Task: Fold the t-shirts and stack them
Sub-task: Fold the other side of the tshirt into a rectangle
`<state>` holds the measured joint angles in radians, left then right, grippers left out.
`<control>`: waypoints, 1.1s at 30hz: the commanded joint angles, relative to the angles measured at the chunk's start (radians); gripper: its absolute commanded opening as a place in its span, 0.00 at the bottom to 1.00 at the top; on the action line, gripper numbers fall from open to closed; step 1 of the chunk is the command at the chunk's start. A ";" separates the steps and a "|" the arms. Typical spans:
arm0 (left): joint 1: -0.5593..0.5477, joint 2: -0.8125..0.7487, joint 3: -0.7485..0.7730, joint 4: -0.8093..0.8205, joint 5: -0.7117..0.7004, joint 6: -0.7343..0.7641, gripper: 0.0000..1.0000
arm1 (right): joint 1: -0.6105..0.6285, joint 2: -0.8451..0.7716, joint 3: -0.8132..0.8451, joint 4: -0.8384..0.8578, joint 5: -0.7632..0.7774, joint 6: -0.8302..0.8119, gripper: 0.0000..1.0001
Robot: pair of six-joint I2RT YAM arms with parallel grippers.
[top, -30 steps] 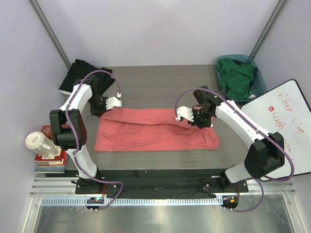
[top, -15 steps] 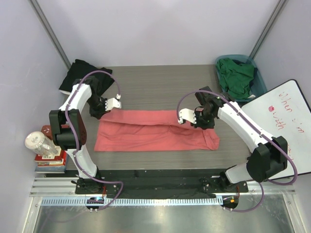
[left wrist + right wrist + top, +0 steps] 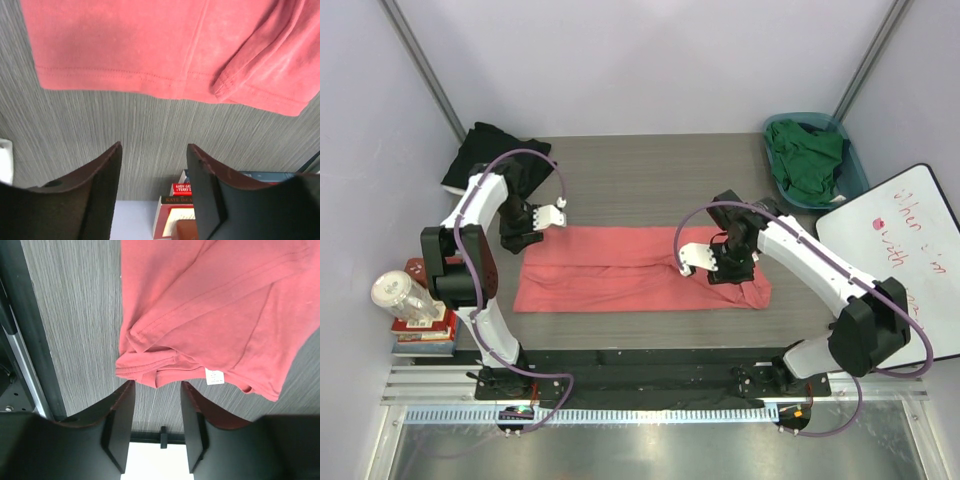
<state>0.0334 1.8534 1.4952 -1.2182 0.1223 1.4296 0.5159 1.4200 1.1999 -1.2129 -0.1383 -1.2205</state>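
Note:
The coral-pink t-shirt (image 3: pixel 640 270) lies on the table as a long folded band. Its hemmed corner (image 3: pixel 165 55) fills the top of the left wrist view. Its bunched right end (image 3: pixel 210 305) with a small white tag (image 3: pixel 215 376) shows in the right wrist view. My left gripper (image 3: pixel 516 234) (image 3: pixel 154 146) hangs open just off the shirt's far left corner, holding nothing. My right gripper (image 3: pixel 740 268) (image 3: pixel 157 383) is open over the shirt's right end, its jaws empty. The black t-shirt (image 3: pixel 485 150) lies crumpled at the back left corner. The dark green t-shirt (image 3: pixel 807 158) sits in the basket.
A teal basket (image 3: pixel 857 172) stands at the back right. A whiteboard (image 3: pixel 910 260) leans at the right edge of the table. Books (image 3: pixel 420 338) (image 3: pixel 200 190) and a clear jar (image 3: pixel 402 295) sit off the table's left side. A black rail (image 3: pixel 20 330) runs along the near edge.
Both grippers opened and let go of the pink shirt's far edge, which now lies flat. The right gripper moved nearer; the left gripper shifted a little left.

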 commanded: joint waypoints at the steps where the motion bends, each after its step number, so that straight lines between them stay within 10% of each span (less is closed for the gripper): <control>1: 0.011 -0.020 0.005 0.022 -0.030 0.008 0.58 | 0.004 -0.035 -0.039 0.010 0.045 -0.037 0.48; 12: 0.000 0.044 0.152 0.131 0.071 -0.193 0.58 | -0.054 0.214 0.062 0.314 -0.092 0.272 0.38; 33: -0.084 0.044 0.089 0.184 0.057 -0.256 0.57 | -0.100 0.579 0.377 0.293 -0.236 0.250 0.34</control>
<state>-0.0521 1.9106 1.5818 -1.0550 0.1780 1.1847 0.4145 1.9797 1.5414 -0.8963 -0.3283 -0.9463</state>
